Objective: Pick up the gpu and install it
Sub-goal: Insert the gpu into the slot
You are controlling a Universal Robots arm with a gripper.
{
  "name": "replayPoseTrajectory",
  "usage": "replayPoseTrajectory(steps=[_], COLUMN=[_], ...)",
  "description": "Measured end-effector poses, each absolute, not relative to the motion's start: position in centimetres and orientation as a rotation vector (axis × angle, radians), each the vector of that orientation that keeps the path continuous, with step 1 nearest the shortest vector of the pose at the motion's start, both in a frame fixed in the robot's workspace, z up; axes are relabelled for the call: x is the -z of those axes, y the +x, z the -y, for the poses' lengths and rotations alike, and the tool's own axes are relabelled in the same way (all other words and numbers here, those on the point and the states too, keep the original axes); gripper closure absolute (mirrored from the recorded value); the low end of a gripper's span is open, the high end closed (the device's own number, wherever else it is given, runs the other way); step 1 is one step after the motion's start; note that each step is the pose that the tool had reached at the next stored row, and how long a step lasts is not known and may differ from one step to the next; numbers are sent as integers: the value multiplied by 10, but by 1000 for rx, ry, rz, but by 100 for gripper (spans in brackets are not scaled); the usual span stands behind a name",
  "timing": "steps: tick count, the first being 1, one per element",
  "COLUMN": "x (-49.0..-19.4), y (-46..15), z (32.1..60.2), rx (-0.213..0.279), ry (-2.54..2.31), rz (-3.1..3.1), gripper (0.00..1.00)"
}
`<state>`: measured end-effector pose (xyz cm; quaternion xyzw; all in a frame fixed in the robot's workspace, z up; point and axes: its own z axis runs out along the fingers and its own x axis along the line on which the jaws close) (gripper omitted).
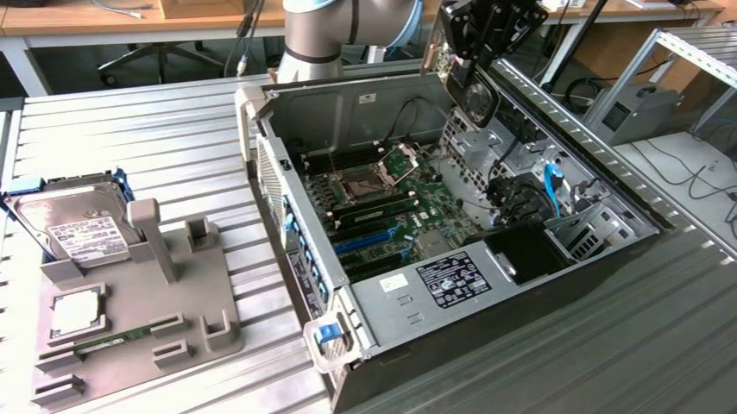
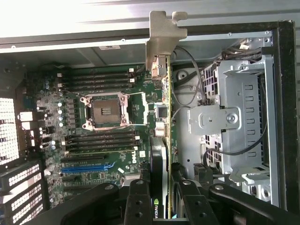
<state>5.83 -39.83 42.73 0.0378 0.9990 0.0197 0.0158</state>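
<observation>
Gripper (image 1: 489, 39) is clamped on the gpu (image 1: 475, 97), fingers (image 2: 139, 201) pinching the card's two faces. The card hangs upright in the air above the open computer case (image 1: 553, 302), over the motherboard (image 1: 403, 207). Its metal bracket (image 2: 163, 40) is at the end away from the fingers. It's not seated in a slot. Hard drive (image 1: 75, 228) sits on the gray fixture (image 1: 173, 319) at the exterior view's left, well apart.
</observation>
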Motion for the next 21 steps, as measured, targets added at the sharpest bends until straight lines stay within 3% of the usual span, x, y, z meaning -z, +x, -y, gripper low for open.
replayPoseTrajectory(steps=[6, 13, 21], x=[-427, -427, -427], y=[58, 58, 58], z=[398, 398, 398], rx=[-62, -59, -59], ry=[63, -427, -670], rz=[-3109, -3087, -3047], gripper=[73, 73, 73])
